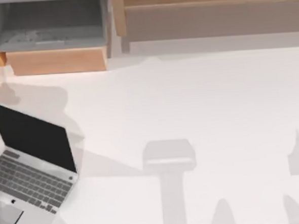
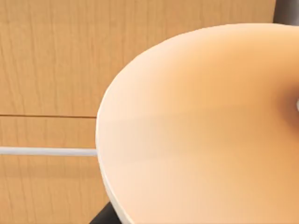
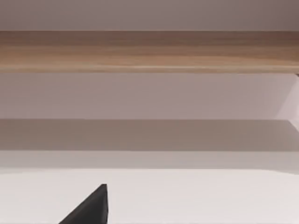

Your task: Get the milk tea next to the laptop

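Observation:
The milk tea (image 2: 187,140) looms very close in the left wrist view, its round orange-tan top rimmed in white. It sits in my left gripper (image 2: 196,112), of which one dark finger shows at the lower left edge of the cup, shut on it. The laptop (image 1: 31,170) lies open at the table's left edge, with a black screen, grey keys and a pale trackpad. One dark finger (image 3: 91,207) of my right gripper shows over the white table.
An open grey drawer (image 1: 48,27) with a wooden front sits at the back left. A long wooden shelf (image 1: 209,12) runs along the back right. Behind the cup is a wooden cabinet front (image 2: 46,70) with a white handle (image 2: 46,151).

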